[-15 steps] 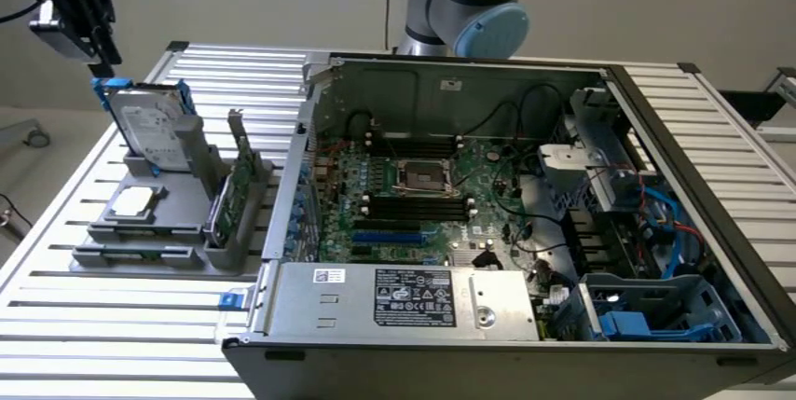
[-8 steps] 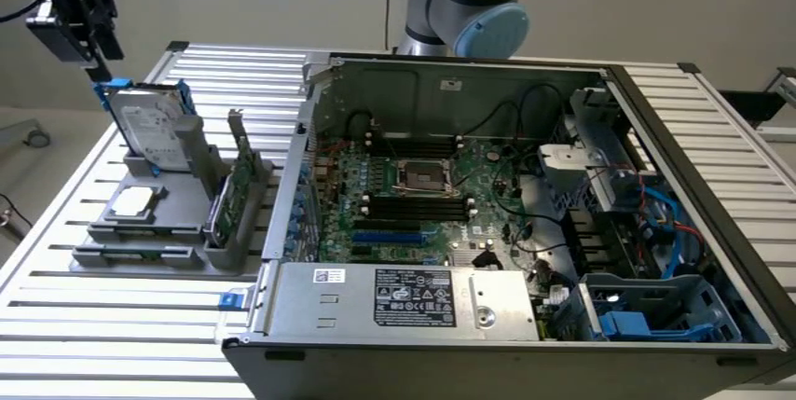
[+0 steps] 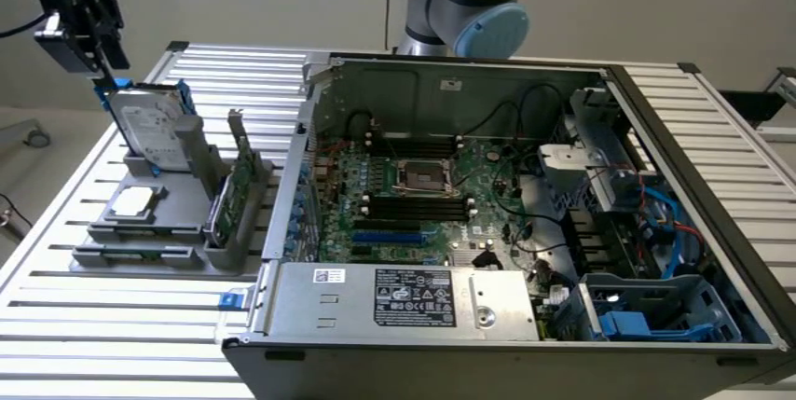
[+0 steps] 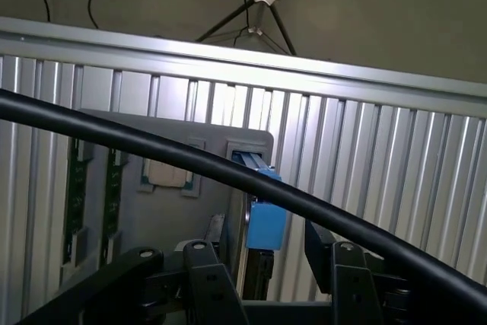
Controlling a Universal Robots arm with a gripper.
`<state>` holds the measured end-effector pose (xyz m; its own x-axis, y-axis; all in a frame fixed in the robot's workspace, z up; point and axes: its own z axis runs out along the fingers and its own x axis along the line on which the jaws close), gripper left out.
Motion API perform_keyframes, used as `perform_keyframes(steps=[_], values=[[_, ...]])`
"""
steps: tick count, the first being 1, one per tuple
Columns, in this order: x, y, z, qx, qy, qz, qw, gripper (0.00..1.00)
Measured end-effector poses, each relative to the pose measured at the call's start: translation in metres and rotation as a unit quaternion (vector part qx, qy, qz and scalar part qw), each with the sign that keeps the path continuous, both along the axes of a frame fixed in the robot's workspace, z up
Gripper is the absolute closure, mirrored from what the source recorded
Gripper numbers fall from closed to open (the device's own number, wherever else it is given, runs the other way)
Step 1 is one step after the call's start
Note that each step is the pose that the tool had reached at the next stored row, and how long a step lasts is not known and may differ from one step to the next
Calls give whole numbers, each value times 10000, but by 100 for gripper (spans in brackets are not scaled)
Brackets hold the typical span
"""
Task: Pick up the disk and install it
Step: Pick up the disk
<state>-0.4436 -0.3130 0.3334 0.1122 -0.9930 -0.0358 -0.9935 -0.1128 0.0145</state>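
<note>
My jaws stand released, one on each side of the blue rail [image 4: 266,222] at the disk's top edge, and they grip nothing. The disk [image 3: 152,125] stands on edge in the grey holder [image 3: 149,232]. I judge it rigid, dense, smooth-faced and sensitive to knocks, so it is best clamped across its flat faces near the top. My gripper [image 3: 106,69] points down over it, well apart from the open computer case [image 3: 373,302].
</note>
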Motion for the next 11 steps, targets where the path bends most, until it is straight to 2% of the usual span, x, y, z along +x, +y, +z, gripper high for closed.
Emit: perform_keyframes(steps=[11], values=[[0, 0, -200, 0, -24, -146, 9999, 46]])
